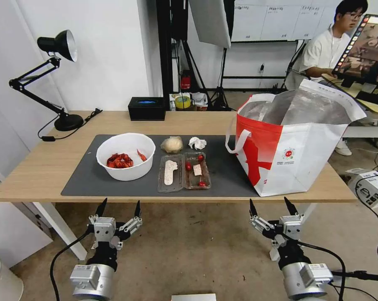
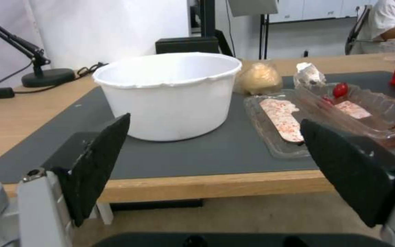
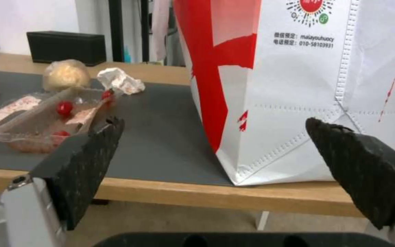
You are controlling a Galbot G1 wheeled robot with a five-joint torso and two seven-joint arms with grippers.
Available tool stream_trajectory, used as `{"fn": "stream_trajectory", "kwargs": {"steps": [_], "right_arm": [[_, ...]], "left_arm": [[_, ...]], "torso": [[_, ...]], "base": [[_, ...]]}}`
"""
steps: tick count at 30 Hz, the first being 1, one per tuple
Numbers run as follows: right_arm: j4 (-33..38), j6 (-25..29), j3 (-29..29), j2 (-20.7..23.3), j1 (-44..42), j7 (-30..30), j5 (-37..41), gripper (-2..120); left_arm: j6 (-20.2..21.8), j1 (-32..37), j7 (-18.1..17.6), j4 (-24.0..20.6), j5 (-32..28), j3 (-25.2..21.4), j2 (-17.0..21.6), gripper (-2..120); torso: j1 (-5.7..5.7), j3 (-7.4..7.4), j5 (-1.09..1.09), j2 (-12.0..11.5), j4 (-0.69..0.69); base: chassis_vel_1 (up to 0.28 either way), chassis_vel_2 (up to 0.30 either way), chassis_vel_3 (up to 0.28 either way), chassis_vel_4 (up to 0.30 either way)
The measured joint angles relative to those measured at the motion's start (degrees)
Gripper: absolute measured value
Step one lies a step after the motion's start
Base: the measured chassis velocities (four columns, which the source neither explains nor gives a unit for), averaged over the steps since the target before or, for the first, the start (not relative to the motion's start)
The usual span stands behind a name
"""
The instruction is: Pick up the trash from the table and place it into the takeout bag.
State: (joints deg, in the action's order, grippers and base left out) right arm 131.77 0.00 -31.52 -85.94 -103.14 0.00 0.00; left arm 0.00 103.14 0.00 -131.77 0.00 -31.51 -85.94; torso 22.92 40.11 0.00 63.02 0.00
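Observation:
On the table's (image 1: 38, 171) dark grey mat (image 1: 84, 179) stand a white bowl (image 1: 125, 155) (image 2: 170, 94) with red crayfish shells, a clear hinged tray (image 1: 184, 171) (image 2: 344, 116) (image 3: 46, 120), a beige bun-like lump in clear plastic wrap and a white tissue wad (image 1: 197, 143) (image 2: 309, 73) (image 3: 120, 81). The red-and-white takeout bag (image 1: 293, 146) (image 3: 307, 85) stands open at the right end. My left gripper (image 1: 118, 207) (image 2: 213, 164) and right gripper (image 1: 271, 206) (image 3: 216, 168) hover open and empty in front of the table's near edge, above tabletop height.
A black tissue box (image 1: 146, 108) and a black desk lamp (image 1: 57, 79) sit at the table's back left. A white bin (image 1: 1, 280) stands on the floor at left, a white box (image 1: 373, 188) and cables at right. A person sits at a desk behind the bag.

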Motion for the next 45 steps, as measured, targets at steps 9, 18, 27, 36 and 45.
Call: {"fn": "stream_trajectory", "kwargs": {"steps": [9,18,27,36,45], "right_arm": [[0.0,0.0,0.0,0.0,0.0,0.0,0.0,100],[0.0,0.0,0.0,0.0,0.0,0.0,0.0,100],[0.0,0.0,0.0,0.0,0.0,0.0,0.0,100],[3.2,-7.0,-2.2,6.7,1.2,0.9,6.3,100],[7.1,-17.1,-4.7,16.3,3.3,2.6,16.2,100]], "left_arm": [[0.0,0.0,0.0,0.0,0.0,0.0,0.0,100],[0.0,0.0,0.0,0.0,0.0,0.0,0.0,100],[0.0,0.0,0.0,0.0,0.0,0.0,0.0,100],[9.2,-7.2,-6.0,-3.9,-9.0,3.6,3.7,100],[19.5,-14.5,-12.7,-8.5,-19.6,7.5,7.8,100]], "torso": [[0.0,0.0,0.0,0.0,0.0],[0.0,0.0,0.0,0.0,0.0],[0.0,0.0,0.0,0.0,0.0],[0.0,0.0,0.0,0.0,0.0],[0.0,0.0,0.0,0.0,0.0]], "base": [[0.0,0.0,0.0,0.0],[0.0,0.0,0.0,0.0],[0.0,0.0,0.0,0.0],[0.0,0.0,0.0,0.0],[0.0,0.0,0.0,0.0]]}}
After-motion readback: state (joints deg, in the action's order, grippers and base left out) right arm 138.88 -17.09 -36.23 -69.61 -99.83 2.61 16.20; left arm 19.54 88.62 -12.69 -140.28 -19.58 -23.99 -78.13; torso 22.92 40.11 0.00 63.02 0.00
